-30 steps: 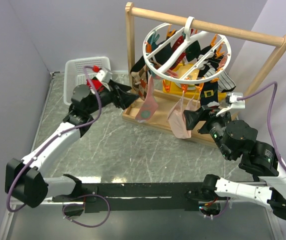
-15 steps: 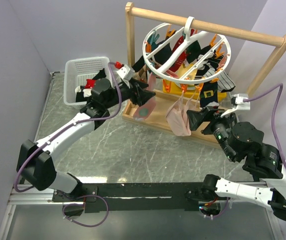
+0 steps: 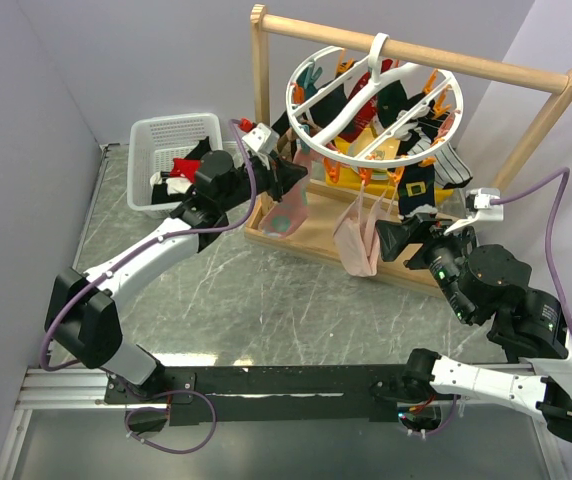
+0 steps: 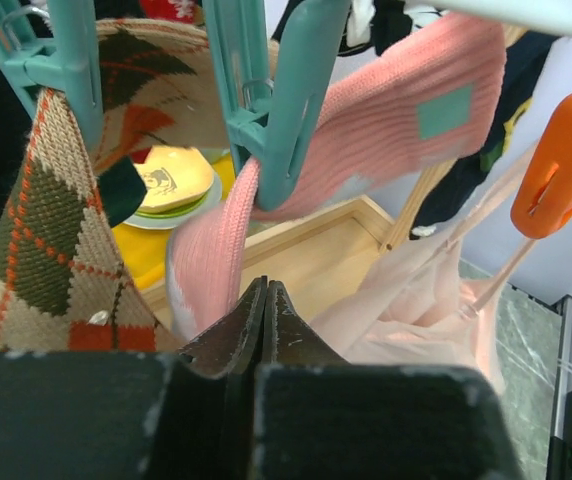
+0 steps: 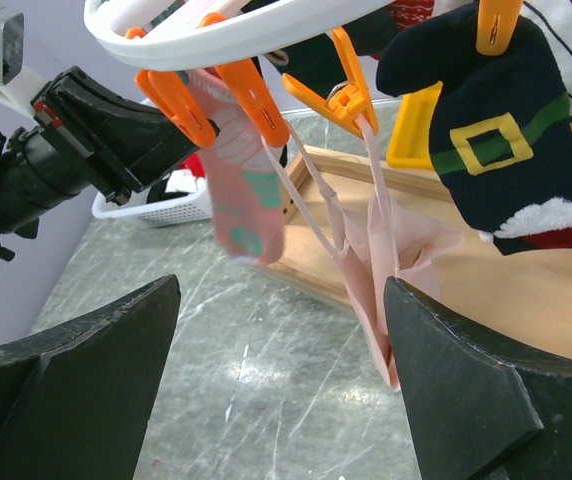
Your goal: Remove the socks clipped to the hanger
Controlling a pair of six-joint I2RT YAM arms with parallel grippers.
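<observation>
Presently one hanger [image 5: 196, 35] holds socks [image 5: 496, 170], with left end effector [image 4: 266, 290] pinched together, right end effector [image 5: 281, 283] apart.

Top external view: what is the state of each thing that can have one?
White round plastic hanger: hanging on wooden rail, socks clipped.
Pink knitted sock: clipped, hanging.
Left fingers: shut beside pink sock.
Right fingers: open, empty.
White plastic basket: holds socks.

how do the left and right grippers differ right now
The left gripper is shut, its tips at the pink knit sock; the right gripper is wide open, holding nothing. The left is pressed close to its sock; the right has the pale pink sock hanging ahead of it, ungripped. Both are black and point toward the hanger.
</observation>
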